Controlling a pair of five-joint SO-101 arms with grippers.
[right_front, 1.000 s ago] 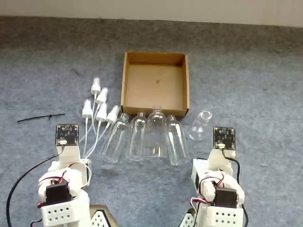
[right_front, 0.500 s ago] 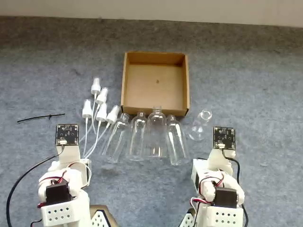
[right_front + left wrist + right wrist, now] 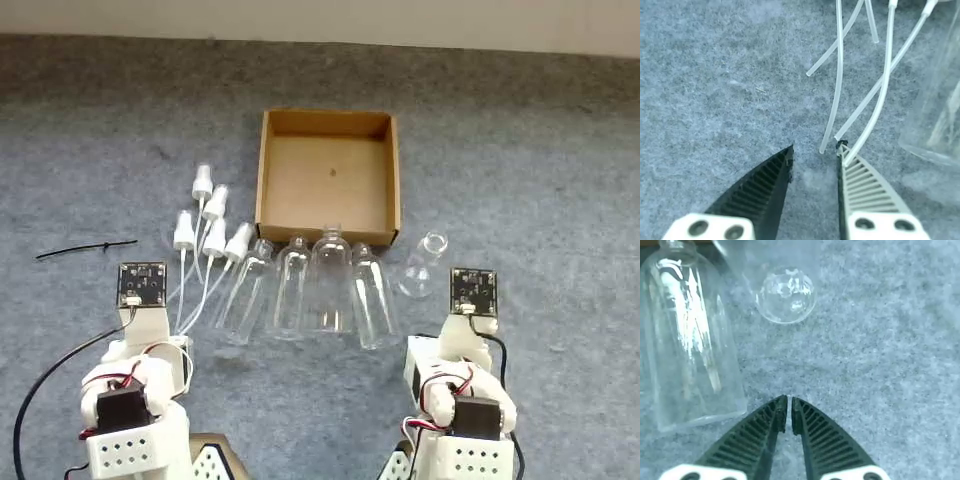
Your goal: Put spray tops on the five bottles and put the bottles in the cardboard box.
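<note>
Several clear bottles (image 3: pixel 303 288) lie side by side in front of the open cardboard box (image 3: pixel 266 170), and one more bottle (image 3: pixel 422 264) lies apart to their right. Several white spray tops (image 3: pixel 207 222) with thin tubes lie left of the box. In the left wrist view, my left gripper (image 3: pixel 815 151) is open just above the carpet, with the tube ends (image 3: pixel 836 100) close in front of its fingertips and a bottle (image 3: pixel 940 110) beside it. My right gripper (image 3: pixel 789 402) is shut and holds nothing, near the base of a lying bottle (image 3: pixel 690 340) and the separate bottle (image 3: pixel 786 294).
Grey carpet covers the table. A black cable tie (image 3: pixel 85 249) lies at the far left. The left arm (image 3: pixel 140 330) and right arm (image 3: pixel 470 335) sit at the near edge, on either side of the bottle row. Open carpet lies to the right of the box.
</note>
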